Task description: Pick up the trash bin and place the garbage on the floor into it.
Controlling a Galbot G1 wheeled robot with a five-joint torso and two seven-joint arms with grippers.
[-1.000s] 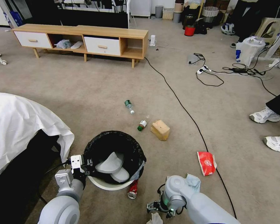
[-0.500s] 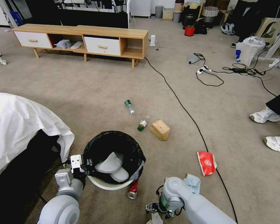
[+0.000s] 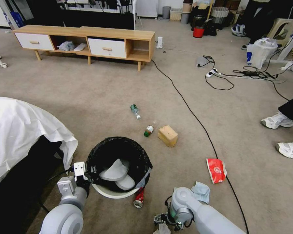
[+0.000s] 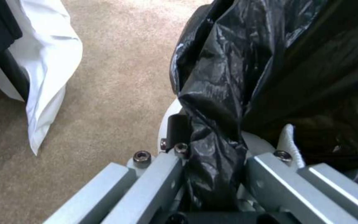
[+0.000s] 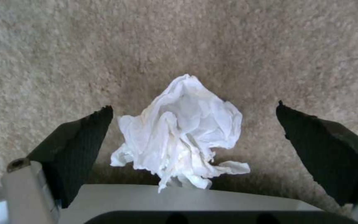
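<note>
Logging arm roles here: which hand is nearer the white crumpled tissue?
Right. The right hand is open astride the white crumpled tissue on the carpet; the left hand grips the trash bin rim, farther off.

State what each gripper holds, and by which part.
Left gripper grips the trash bin by its bag-covered rim. Right gripper holds nothing, open around the white tissue.

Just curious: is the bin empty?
No. The trash bin, gripped at its rim by the left pincer, holds two pale grey slippers.
</note>
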